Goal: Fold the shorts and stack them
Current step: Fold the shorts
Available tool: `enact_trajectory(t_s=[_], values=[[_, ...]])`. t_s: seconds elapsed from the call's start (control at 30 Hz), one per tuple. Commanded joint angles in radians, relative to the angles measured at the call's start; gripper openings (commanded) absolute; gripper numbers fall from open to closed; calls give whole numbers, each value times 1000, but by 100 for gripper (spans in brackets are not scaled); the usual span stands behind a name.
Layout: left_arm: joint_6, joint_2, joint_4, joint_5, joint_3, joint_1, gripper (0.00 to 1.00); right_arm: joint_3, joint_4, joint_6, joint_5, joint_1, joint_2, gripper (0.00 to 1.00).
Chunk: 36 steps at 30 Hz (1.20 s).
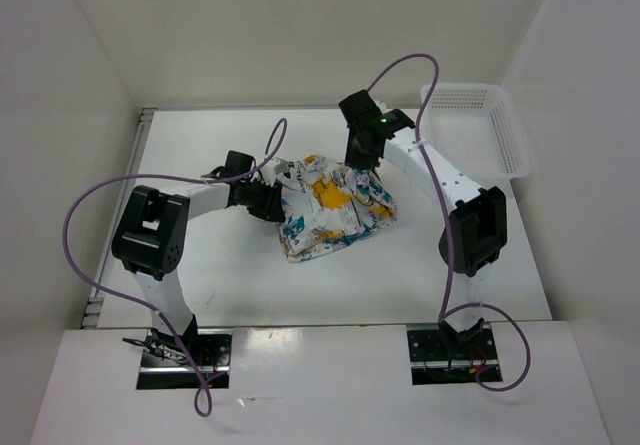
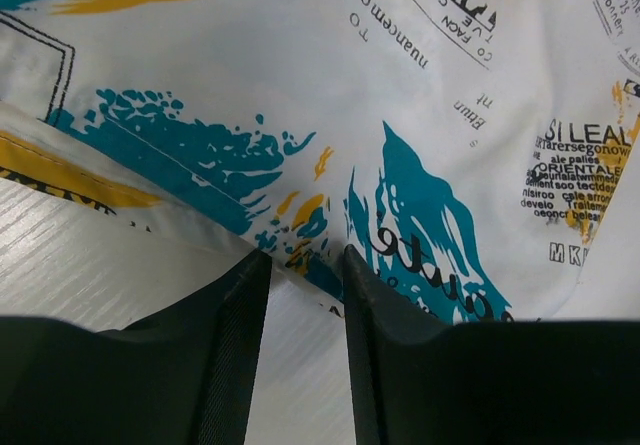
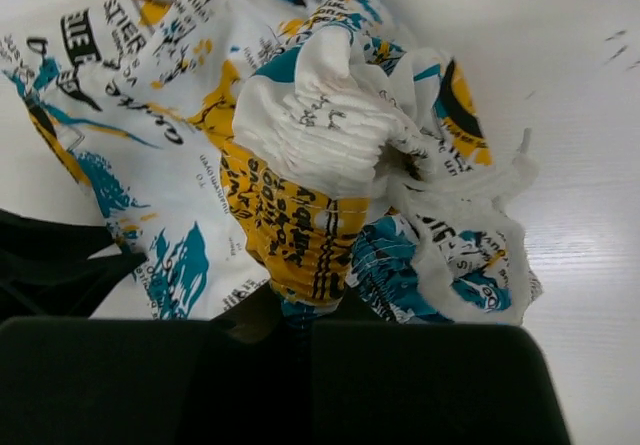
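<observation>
One white counter (image 1: 210, 265), boxed in by plain white walls (image 1: 300, 25). One crumpled pair of white fabric shorts with teal and yellow-orange blotches (image 1: 335, 210) sits mid-counter. One white plastic mesh basket (image 1: 480, 125) is in the far right corner. Two arms: left gripper (image 2: 305, 255) is parted at the hem, right gripper (image 3: 295, 310) is clenched on a bunched fold.

Soft matt cloth shorts (image 1: 335, 211), smooth tabletop (image 1: 200, 150)
</observation>
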Motion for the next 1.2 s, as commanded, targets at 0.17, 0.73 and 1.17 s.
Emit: enact_trajectory(t_s=[0.17, 0.73, 1.17], values=[[9, 41, 42, 4, 8, 2, 43, 91, -1, 50, -18, 98, 74, 0], [9, 22, 51, 14, -22, 32, 41, 105, 171, 54, -171, 224, 114, 92], [9, 22, 51, 24, -31, 32, 41, -128, 203, 40, -173, 201, 20, 54]])
